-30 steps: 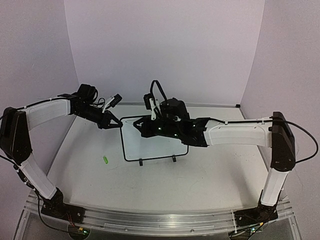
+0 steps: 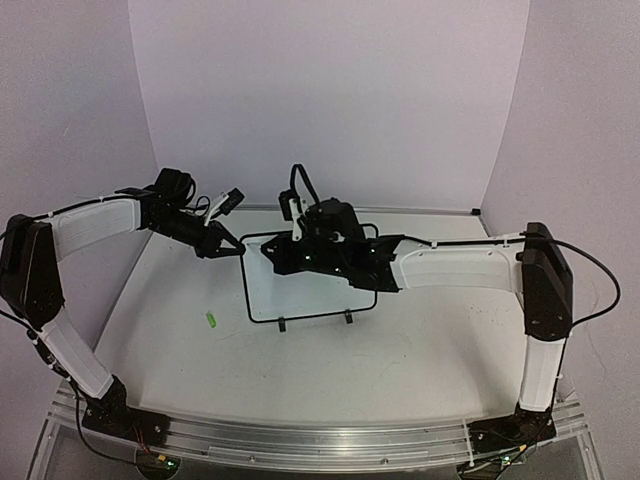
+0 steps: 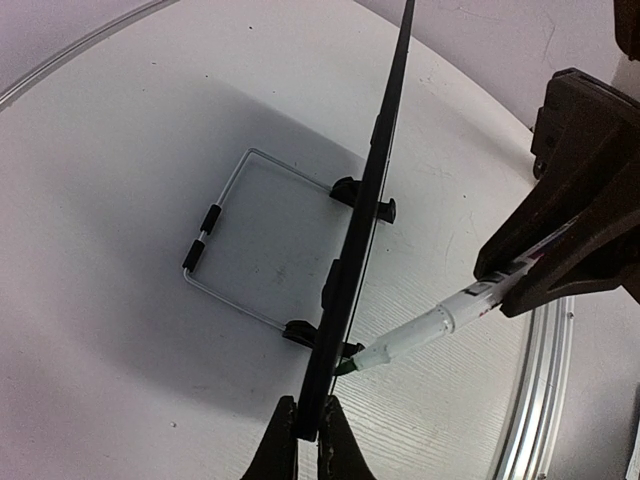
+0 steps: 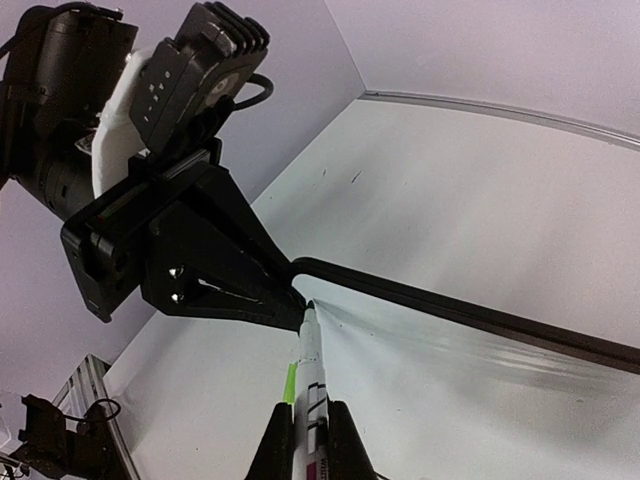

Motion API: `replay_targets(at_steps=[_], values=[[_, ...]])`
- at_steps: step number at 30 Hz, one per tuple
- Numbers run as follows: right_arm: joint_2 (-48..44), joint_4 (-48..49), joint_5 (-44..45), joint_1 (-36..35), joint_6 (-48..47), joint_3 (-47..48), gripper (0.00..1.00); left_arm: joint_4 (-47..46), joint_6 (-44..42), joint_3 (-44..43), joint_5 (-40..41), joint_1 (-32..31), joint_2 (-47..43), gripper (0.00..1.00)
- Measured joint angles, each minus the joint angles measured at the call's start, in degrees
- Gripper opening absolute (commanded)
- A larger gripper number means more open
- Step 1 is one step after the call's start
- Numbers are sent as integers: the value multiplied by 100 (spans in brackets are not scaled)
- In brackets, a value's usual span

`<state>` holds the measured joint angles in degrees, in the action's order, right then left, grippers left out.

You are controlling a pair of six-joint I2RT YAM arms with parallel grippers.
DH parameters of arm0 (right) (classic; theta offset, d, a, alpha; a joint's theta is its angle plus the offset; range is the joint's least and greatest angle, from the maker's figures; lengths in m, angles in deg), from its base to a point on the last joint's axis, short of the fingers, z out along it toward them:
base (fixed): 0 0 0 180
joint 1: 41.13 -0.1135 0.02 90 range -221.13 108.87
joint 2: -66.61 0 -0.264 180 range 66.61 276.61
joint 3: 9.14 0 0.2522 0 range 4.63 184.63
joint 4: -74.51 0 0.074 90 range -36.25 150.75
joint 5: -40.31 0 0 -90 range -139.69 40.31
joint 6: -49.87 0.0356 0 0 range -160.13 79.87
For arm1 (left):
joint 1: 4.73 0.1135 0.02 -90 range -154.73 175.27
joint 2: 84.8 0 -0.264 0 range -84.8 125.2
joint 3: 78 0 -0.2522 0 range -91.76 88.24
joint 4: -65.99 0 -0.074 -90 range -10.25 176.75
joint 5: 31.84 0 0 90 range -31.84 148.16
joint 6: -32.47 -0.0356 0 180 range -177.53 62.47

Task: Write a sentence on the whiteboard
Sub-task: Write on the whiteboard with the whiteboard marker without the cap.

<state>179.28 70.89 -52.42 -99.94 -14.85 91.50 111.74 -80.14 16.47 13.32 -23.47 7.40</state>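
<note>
Top view: black-framed white whiteboard (image 2: 300,300) stands centrally, left gripper (image 2: 238,250) pinching its far-left corner; no writing apparent, though much is hidden. Left wrist: jaws pressed together on the frame. Right wrist: right gripper (image 4: 310,445) clamps the white green-tipped marker (image 4: 309,350), tip at that corner; press lightly, evenly.

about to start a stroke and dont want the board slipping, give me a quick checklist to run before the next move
1. Left jaws shut on the whiteboard frame: ok.
2. Right jaws shut on the marker: ok.
3. Marker uncapped, green tip exposed: ok.
4. Tip touching the board face: cannot tell; it sits by the corner that the left jaws hold.
5. Board's feet down on the table: ok.
6. Small green piece lying apart from the board: ok.
</note>
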Motion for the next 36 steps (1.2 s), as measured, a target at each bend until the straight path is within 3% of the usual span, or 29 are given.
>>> replay_targets(at_steps=[36], values=[[-233, -29, 607, -45, -54, -341, 0, 20, 5, 9, 94, -1, -32, 0]])
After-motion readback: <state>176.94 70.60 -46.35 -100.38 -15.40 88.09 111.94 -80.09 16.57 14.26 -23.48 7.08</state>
